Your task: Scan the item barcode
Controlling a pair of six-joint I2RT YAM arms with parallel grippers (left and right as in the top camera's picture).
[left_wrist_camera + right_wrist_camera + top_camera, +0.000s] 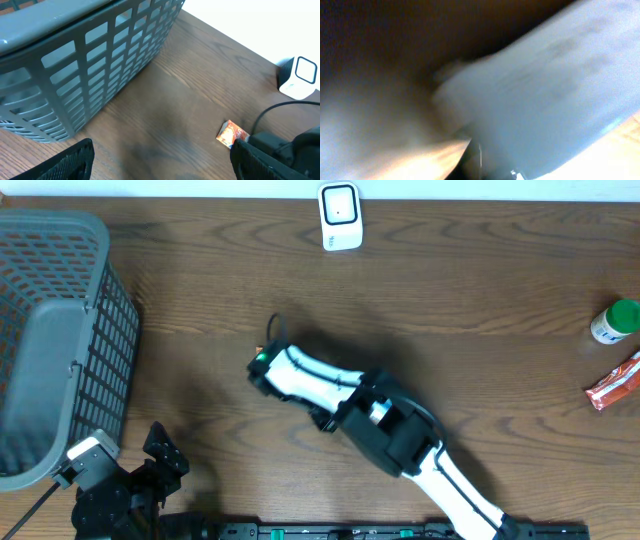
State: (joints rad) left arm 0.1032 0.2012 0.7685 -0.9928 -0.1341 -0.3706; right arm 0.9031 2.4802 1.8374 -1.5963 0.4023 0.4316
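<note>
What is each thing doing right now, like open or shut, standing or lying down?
left gripper: open, empty.
right gripper: shut.
small orange packet: at the right gripper's tip; cannot tell if it is held.
scanner: standing, untouched.
basket: upright.
bottle: green cap on.
red packet: lying flat, untouched.

Light is soft and even — right wrist view seems smeared.
</note>
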